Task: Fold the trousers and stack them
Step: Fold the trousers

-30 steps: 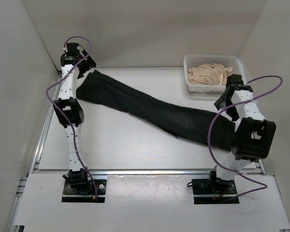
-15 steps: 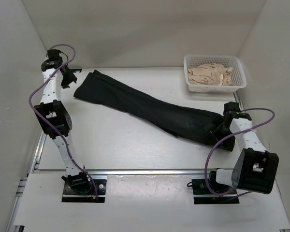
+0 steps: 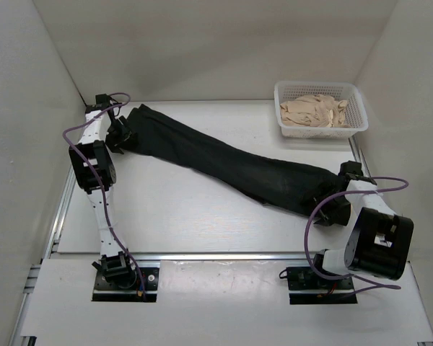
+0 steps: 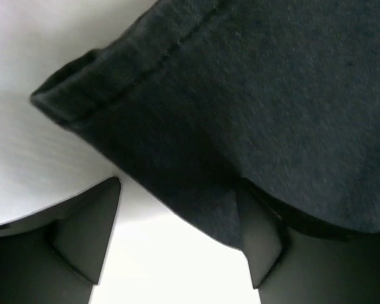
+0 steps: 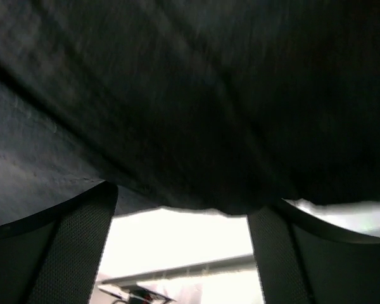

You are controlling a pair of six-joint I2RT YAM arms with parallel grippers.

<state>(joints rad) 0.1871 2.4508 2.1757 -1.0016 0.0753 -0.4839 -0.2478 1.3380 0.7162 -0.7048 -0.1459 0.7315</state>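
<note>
Diagonally spread trousers [image 3: 224, 162], left gripper [image 4: 177, 188] at edge

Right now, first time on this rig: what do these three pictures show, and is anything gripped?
You see a left arm and a right arm, each ending in two fingers. The overhead picture looks down from behind them: long black fabric trousers lie diagonally across the white table, with a white plastic basket of beige cloth far right. The other two come from wrist cameras. Left fingers and right fingers stand open at opposite trouser ends; nothing is gripped.
</note>
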